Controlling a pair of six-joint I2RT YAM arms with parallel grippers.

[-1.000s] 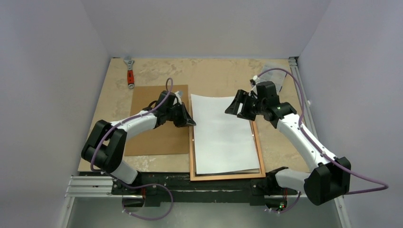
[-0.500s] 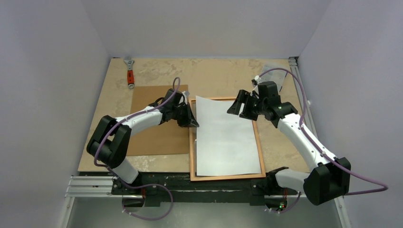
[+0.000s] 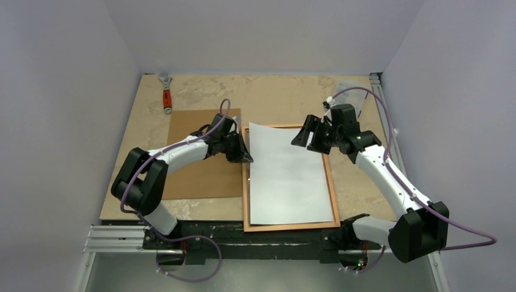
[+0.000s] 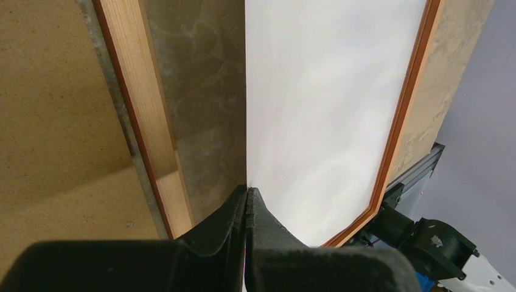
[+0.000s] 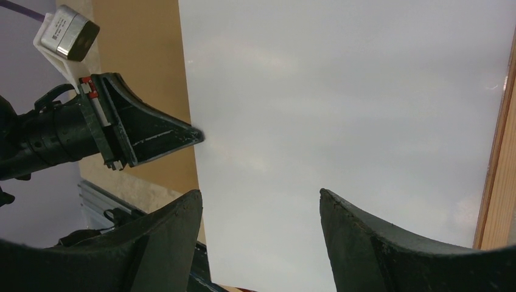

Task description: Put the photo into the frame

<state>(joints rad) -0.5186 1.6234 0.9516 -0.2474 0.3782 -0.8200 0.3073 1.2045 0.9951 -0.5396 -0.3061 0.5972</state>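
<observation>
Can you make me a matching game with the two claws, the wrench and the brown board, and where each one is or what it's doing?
1. left claw
2. right claw
3. wrench
4. brown board

A. open, over the photo
B. far left corner of the table
C. shut on the photo's left edge
D. lying flat, left of the frame

Pairs: 1-C, 2-A, 3-B, 4-D
</observation>
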